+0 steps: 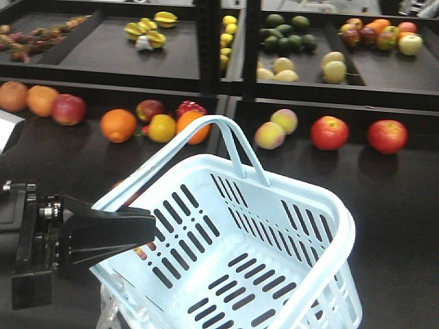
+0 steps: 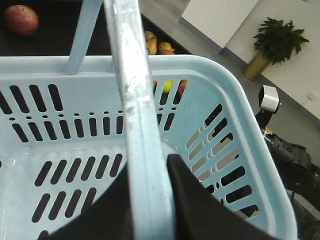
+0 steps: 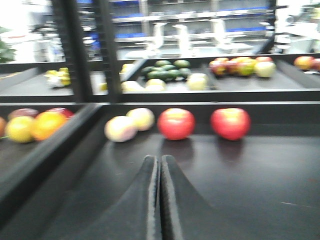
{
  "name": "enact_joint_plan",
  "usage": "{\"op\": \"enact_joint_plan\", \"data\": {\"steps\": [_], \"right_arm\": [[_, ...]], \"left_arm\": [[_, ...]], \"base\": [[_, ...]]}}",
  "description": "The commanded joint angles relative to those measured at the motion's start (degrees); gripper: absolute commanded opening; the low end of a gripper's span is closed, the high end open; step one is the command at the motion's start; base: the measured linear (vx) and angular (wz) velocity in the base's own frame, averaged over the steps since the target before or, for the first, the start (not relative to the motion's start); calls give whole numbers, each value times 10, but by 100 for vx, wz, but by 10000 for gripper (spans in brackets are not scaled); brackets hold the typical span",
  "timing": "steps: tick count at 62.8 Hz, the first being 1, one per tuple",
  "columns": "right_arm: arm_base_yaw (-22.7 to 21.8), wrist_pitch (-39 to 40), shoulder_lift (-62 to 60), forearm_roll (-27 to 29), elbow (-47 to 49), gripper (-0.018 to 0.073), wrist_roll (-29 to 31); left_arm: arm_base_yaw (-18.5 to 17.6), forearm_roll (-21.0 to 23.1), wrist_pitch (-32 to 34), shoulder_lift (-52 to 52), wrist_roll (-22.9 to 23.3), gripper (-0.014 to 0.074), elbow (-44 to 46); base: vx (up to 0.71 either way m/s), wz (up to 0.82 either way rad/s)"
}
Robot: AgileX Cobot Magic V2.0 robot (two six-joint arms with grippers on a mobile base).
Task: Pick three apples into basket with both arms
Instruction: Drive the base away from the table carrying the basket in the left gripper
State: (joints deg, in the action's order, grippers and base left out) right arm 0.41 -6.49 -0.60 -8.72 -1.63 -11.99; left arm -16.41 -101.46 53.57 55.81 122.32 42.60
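— If you look at the big black worktop (image 1: 384, 205), what lies on it?
— Fruit, in a row along the back.
— And the blue basket (image 1: 274, 240)?
— It sits tilted at the front, and nothing is in it. No apple is in yet, so I think all three picks are left.
— Who holds it?
— The left pincer (image 1: 147, 226) looks clamped on the handle (image 2: 137, 125), low down by the rim.
— And the right pincer (image 3: 160, 160)?
— Its fingers are pressed together with nothing between them. It points at the apples (image 3: 176, 123) but is well apart from them.
— Where are they?
— Two red ones lie side by side at the back right. One more seems to lie far left, near the oranges (image 1: 118, 125).
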Motion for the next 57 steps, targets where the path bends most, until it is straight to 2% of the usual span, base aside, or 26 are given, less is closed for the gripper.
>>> {"op": "enact_joint_plan", "data": {"steps": [1,57], "right_arm": [[-4,40,-6,-6,-8,-4,5],[-4,40,-6,-6,-8,-4,5]], "left_arm": [[-2,5,-5,-8,8,-8,15],[-2,5,-5,-8,8,-8,15]], "base": [[-12,46],[-16,63]]}}
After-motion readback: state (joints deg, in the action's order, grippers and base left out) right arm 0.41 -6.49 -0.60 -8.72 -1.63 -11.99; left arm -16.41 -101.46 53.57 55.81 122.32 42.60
